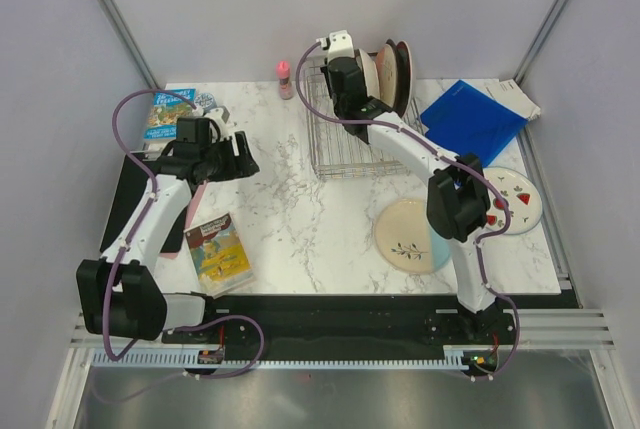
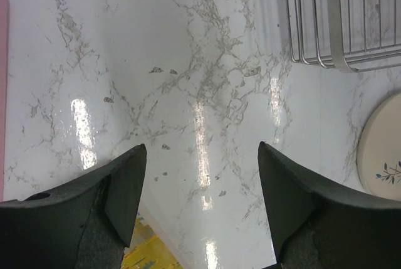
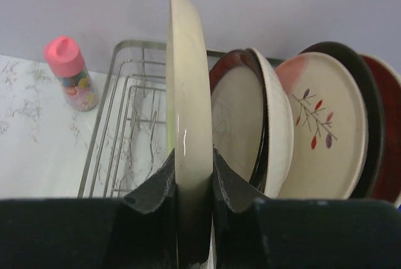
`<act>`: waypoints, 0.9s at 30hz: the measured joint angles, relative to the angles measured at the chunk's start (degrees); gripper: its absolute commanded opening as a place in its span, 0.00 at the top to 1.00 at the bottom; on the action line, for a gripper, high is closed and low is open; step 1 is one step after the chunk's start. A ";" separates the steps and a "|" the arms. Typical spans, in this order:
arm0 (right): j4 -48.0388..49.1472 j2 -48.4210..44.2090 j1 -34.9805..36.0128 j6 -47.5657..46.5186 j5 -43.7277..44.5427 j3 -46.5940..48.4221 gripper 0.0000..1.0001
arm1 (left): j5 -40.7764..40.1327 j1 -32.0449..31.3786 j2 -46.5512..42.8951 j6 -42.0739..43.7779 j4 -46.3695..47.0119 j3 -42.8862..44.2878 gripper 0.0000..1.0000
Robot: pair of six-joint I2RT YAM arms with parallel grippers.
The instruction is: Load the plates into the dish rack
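Note:
My right gripper (image 3: 193, 162) is shut on the rim of a plain cream plate (image 3: 186, 112), held upright on edge over the silver wire dish rack (image 1: 345, 134), which also shows in the right wrist view (image 3: 128, 125). Right of it, several plates stand in the rack (image 3: 313, 125), among them a dark-red-rimmed cream one (image 3: 235, 118) and a black one. In the top view these stand at the rack's back right (image 1: 392, 74). A cream-and-light-blue twig plate (image 1: 415, 236) and a white plate with red shapes (image 1: 517, 199) lie flat on the table. My left gripper (image 2: 202, 156) is open and empty above bare marble.
A pink-capped bottle (image 1: 285, 79) stands left of the rack. A blue folder (image 1: 472, 119) lies at the back right. Two books (image 1: 218, 254) (image 1: 166, 114) and a pink item lie on the left side. Side walls close in the table.

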 measured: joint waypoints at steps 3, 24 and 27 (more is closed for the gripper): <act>2.91 0.07 0.24 -1.88 2.36 0.44 1.00 | 0.52 0.00 -0.28 -0.20 0.85 -0.17 0.22; 8.96 8.66 -0.50 -5.18 6.97 7.67 1.00 | 3.45 0.00 0.61 -0.57 2.19 -1.33 0.22; 8.48 8.74 -1.03 -4.92 6.95 7.67 1.00 | 3.52 0.00 1.03 -0.59 2.25 -1.33 0.22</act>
